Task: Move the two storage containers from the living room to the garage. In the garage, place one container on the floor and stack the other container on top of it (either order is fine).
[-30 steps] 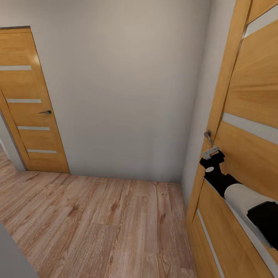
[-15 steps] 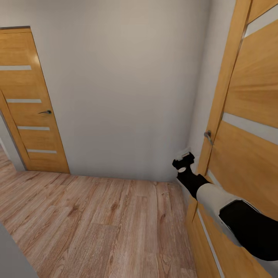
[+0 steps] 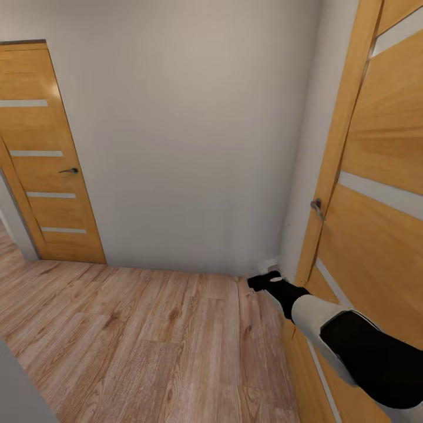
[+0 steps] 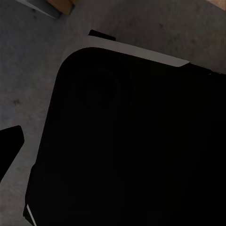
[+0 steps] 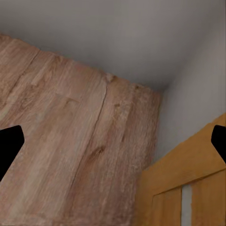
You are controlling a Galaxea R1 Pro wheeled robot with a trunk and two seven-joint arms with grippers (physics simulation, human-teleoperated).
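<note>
The two storage containers are out of view. I face a hallway corner with a light wood-plank floor [image 3: 147, 335]. My right gripper [image 3: 264, 278] hangs well above the planks, by the wooden door [image 3: 376, 235] on the right and below its handle [image 3: 317, 207]. In the right wrist view its dark fingertips [image 5: 9, 147] stand wide apart, open and empty, over planks and the door's lower corner. In the left wrist view my left gripper [image 4: 113, 146] shows one dark fingertip [image 4: 8, 143] at the frame's edge, with nothing held, over a black part of my own body.
A second wooden door [image 3: 47, 164] with glass slits stands shut at the left. A plain white wall [image 3: 194, 135] closes the corner ahead. Around my dark body [image 4: 132, 141], the left wrist view shows a grey speckled surface [image 4: 28, 75].
My right arm has come away from the door handle and dropped down and to the left, still well above the floor. The view itself has not shifted.
</note>
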